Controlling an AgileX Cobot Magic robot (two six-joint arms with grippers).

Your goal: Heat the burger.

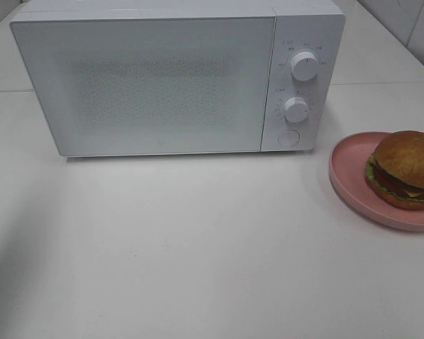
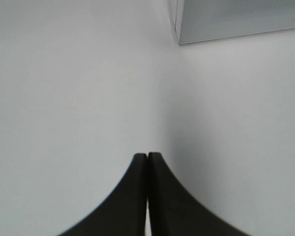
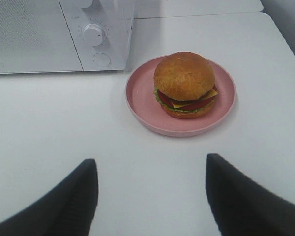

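The burger (image 1: 405,169) with a browned bun sits on a pink plate (image 1: 348,169) at the right edge of the table, right of the white microwave (image 1: 162,85). The microwave door is shut. Neither arm shows in the exterior high view. In the right wrist view the burger (image 3: 185,83) lies on the plate (image 3: 137,101) ahead of my right gripper (image 3: 150,169), which is open, empty and apart from the plate. In the left wrist view my left gripper (image 2: 147,157) is shut and empty above bare table, with a microwave corner (image 2: 179,34) ahead.
The microwave has two knobs (image 1: 304,66) (image 1: 296,109) and a round button (image 1: 288,138) on its right panel. The white table (image 1: 198,240) stretches in front of it. A table seam runs behind the microwave at the right.
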